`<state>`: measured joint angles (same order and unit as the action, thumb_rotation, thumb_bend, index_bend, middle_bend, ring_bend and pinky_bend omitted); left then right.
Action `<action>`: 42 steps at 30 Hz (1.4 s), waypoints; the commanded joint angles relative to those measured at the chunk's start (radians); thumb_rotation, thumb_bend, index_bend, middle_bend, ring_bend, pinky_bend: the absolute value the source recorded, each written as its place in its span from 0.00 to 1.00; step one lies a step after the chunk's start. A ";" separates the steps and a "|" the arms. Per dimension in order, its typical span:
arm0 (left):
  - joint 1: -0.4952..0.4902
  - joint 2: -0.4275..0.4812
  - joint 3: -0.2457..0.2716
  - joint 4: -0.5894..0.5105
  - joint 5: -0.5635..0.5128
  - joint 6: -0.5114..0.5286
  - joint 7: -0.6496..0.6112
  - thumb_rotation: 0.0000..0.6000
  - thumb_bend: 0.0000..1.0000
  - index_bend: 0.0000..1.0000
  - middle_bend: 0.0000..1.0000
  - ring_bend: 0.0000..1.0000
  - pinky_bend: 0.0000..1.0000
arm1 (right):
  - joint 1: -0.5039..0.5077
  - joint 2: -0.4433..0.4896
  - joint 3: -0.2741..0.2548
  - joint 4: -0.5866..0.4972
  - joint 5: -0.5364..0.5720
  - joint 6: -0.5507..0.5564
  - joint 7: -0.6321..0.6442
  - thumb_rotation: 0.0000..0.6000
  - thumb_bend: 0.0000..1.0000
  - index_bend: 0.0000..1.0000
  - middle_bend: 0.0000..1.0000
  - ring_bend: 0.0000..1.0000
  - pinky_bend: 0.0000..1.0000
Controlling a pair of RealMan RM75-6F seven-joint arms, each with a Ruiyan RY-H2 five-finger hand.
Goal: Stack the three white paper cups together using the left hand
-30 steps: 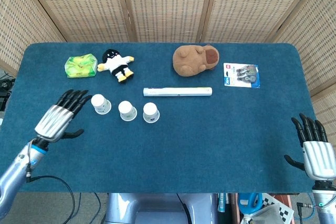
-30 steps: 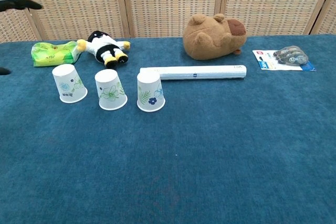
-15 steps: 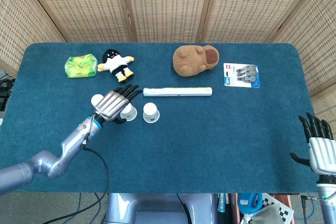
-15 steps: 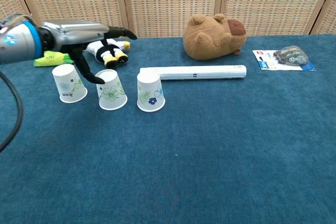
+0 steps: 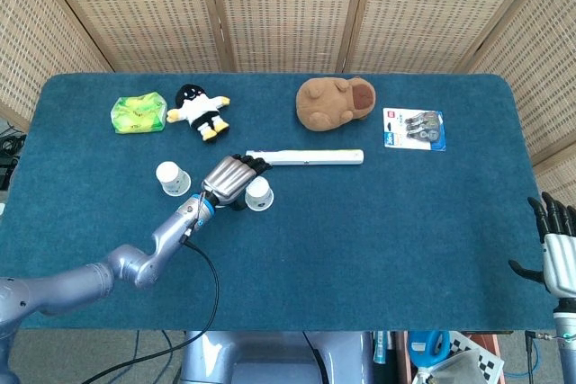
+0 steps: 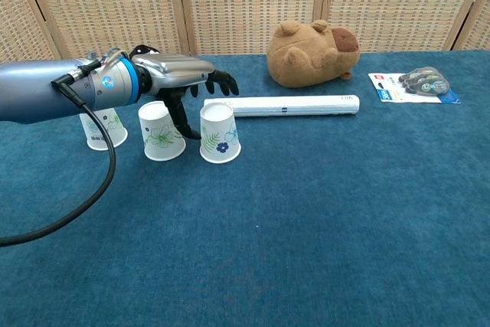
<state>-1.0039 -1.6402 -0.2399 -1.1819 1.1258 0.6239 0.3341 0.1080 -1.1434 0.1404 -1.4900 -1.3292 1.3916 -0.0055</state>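
Head view looks steeply down – chest view low, level – sharing the table point(image 5: 378, 249).

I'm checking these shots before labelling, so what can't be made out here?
- Middle cup: hidden in head view under the left hand.
- Left cup: top covered by the forearm in chest view.
- Right hand: cut by the head view's edge; absent from chest view.
- Blister pack: print too small.

Three cups point(image 6: 220, 133) in row; left hand point(image 6: 181, 75) above middle-right pair; long box point(image 6: 281, 105) behind.
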 commanded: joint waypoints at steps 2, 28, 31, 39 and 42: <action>-0.016 -0.022 0.008 0.022 -0.032 0.001 0.022 1.00 0.23 0.26 0.29 0.28 0.32 | 0.001 0.001 0.002 0.006 0.005 -0.006 0.007 1.00 0.00 0.00 0.00 0.00 0.00; 0.025 0.170 -0.060 -0.240 0.003 0.175 -0.090 1.00 0.23 0.42 0.43 0.39 0.40 | 0.002 0.000 -0.005 -0.003 -0.007 -0.003 0.000 1.00 0.00 0.00 0.00 0.00 0.00; 0.047 0.264 -0.072 -0.329 -0.028 0.182 -0.087 1.00 0.23 0.41 0.43 0.39 0.40 | -0.001 0.002 -0.007 -0.014 -0.017 0.009 -0.007 1.00 0.00 0.00 0.00 0.00 0.00; 0.142 0.497 -0.063 -0.441 -0.071 0.132 -0.226 1.00 0.23 0.42 0.43 0.39 0.40 | -0.007 0.008 -0.013 -0.039 -0.034 0.026 -0.014 1.00 0.00 0.00 0.00 0.00 0.00; 0.147 0.497 -0.041 -0.411 -0.071 0.108 -0.251 1.00 0.23 0.41 0.43 0.39 0.40 | -0.005 0.007 -0.016 -0.041 -0.038 0.023 -0.020 1.00 0.00 0.00 0.00 0.00 0.00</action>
<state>-0.8682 -1.1449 -0.2955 -1.6052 1.0590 0.7486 0.1007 0.1027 -1.1363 0.1247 -1.5309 -1.3659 1.4151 -0.0239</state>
